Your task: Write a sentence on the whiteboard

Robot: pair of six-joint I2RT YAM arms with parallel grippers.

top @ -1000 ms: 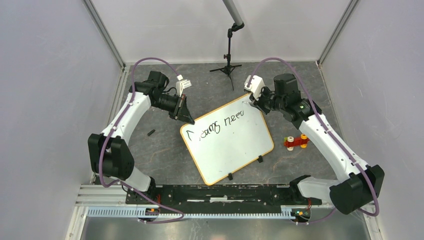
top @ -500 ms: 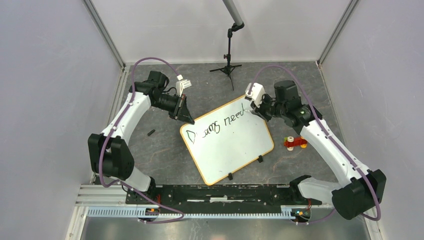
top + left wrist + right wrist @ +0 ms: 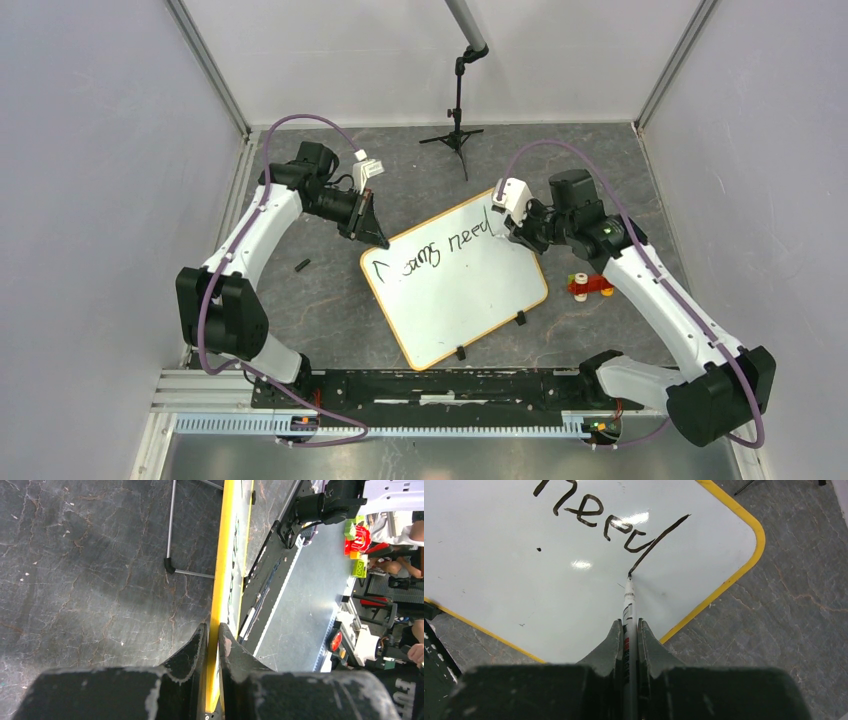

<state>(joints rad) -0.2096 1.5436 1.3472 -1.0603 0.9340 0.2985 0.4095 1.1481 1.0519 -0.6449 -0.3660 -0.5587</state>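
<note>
Your left gripper (image 3: 212, 630) is pinched narrow on the yellow rim of the whiteboard (image 3: 460, 300), which stands tilted on the table (image 3: 330, 310) between the arms. From that wrist you see the board edge-on, so its lettering is unreadable. Your right gripper (image 3: 629, 625) clamps a marker (image 3: 629, 597). Its barrel is plainly visible between the fingers, its label is too blurred to read, and its tip touches the board at the end of a long stroke. The sentence (image 3: 432, 252) reads "need" clearly; the word before looks like "Dreams", first letter unclear.
</note>
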